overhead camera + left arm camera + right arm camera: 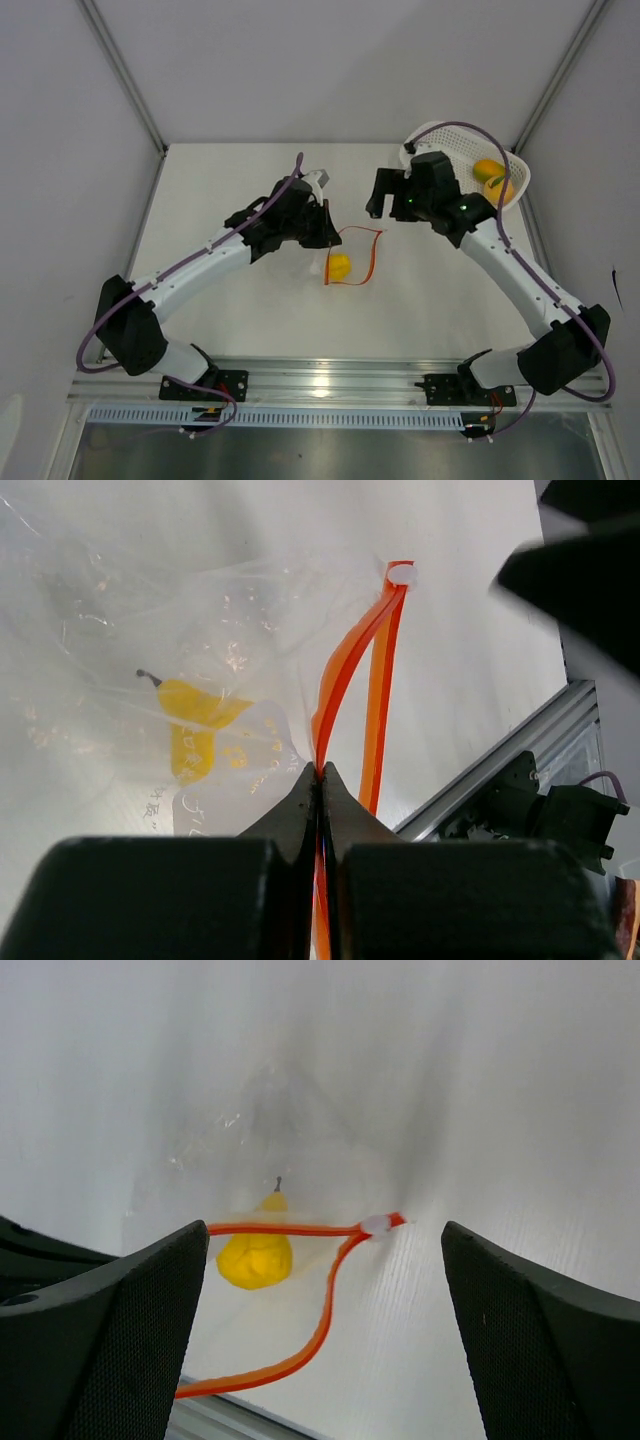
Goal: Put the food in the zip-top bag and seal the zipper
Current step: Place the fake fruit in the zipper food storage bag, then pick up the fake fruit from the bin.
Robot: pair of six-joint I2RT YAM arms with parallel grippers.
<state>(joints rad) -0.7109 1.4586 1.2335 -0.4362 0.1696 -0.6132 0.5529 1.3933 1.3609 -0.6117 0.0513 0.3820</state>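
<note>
Left gripper [320, 783] is pinching one lip of the zipper [345, 670], so the zip-top bag [110, 620] gapes w/ the pear [255, 1258] inside. Right gripper [325, 1232] is spread, empty. Two mangoes [489, 171] sit in the basket [440, 133]. If the pinch slips, the mouth prob flops shut.

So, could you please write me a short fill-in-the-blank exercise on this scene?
1. The left pincer is ____ on the zipper.
2. The zip-top bag holds ____ yellow fruit.
3. The white basket holds ____ mangoes.
4. The right pincer, holding nothing, is ____.
Missing words: shut, one, two, open.
</note>
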